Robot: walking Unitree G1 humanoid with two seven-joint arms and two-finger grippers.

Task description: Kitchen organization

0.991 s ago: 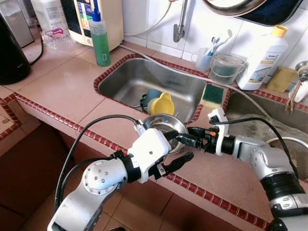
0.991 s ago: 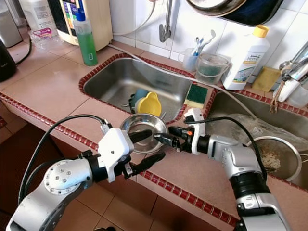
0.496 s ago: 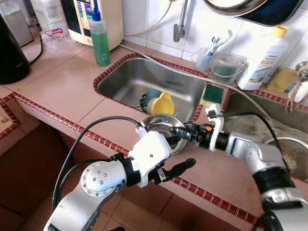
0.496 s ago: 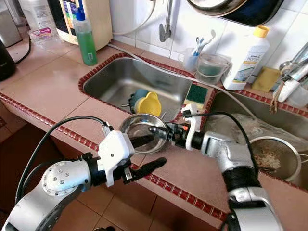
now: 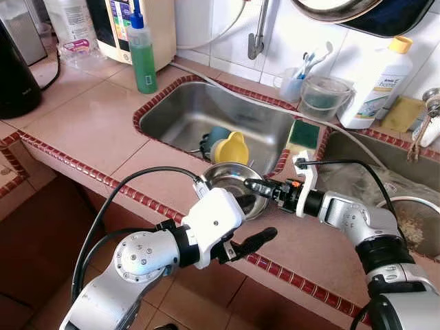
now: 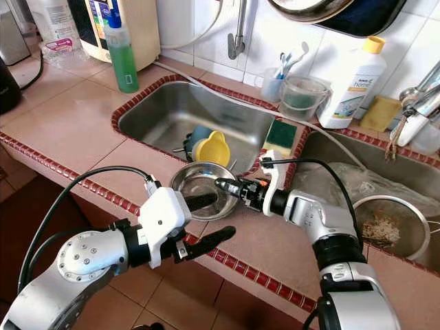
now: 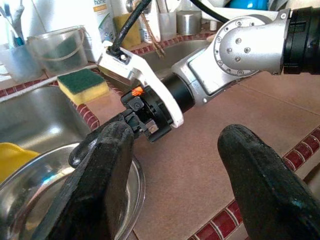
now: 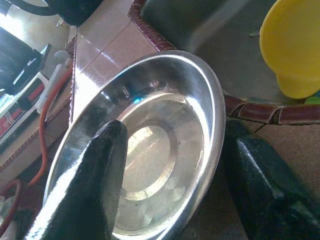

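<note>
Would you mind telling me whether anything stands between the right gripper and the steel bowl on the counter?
Nothing visible does. The right gripper is open at the steel bowl, one finger over its inside, the other outside the rim. The left gripper, also open, hovers above the bowl's near rim, but not in the right gripper's path.

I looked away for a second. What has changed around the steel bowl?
The right gripper shifted slightly at the bowl, and its open fingers now straddle the rim, one inside, one outside. The left gripper stayed open at the bowl's near edge. The bowl stayed on the counter.
</note>
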